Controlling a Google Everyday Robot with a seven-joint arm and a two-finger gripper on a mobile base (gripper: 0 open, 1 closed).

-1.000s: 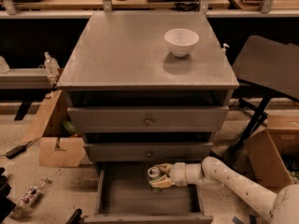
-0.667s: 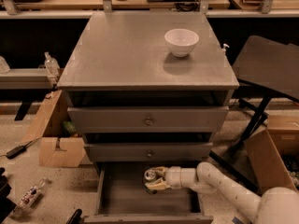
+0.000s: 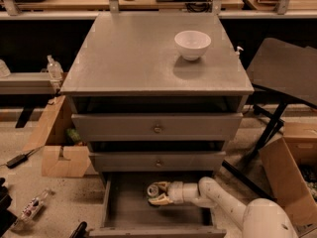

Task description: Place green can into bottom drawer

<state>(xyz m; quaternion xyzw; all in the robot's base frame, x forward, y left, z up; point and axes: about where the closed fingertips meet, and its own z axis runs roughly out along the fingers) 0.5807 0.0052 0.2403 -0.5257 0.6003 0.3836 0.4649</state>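
The bottom drawer [image 3: 119, 216] is pulled open below the two knobbed drawers of the grey cabinet. My gripper [image 3: 155, 193] reaches in from the right, over the drawer's back middle. Its cream fingers [image 3: 161, 199] are closed around the green can [image 3: 153, 190], of which mainly the silver top shows. The can sits low inside the drawer; I cannot tell whether it rests on the drawer floor. My white arm [image 3: 223, 205] runs off to the lower right.
A white bowl [image 3: 192, 44] stands on the cabinet top at the right rear. Cardboard boxes lie on the floor at the left [image 3: 62, 157] and at the right [image 3: 287, 177]. A dark table [image 3: 287, 73] stands to the right. A bottle [image 3: 32, 207] lies at the lower left.
My gripper has moved left, further into the open drawer, carrying the green can with it. The bowl and the drawers have not moved.
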